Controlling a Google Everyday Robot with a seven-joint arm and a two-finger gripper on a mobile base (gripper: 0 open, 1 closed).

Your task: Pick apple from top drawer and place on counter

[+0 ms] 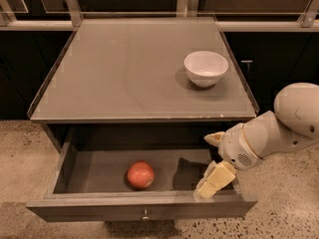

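Note:
The top drawer (75, 156) is pulled open below the counter (124, 68). The apple (140, 175) lies on the drawer floor, a little left of centre, red-orange with a paler patch. My gripper (207, 164) hangs over the right end of the drawer, to the right of the apple and apart from it. It is open and empty; one pale finger (214, 138) is up near the counter's edge and the other (215, 179) is down by the drawer front. The drawer's knob (145, 216) shows at the centre of its front.
A white bowl (206, 67) stands on the right side of the counter. My white arm (279, 128) comes in from the right. Dark cabinets with metal rails (149, 24) run behind the counter. Speckled floor (25, 158) lies on both sides.

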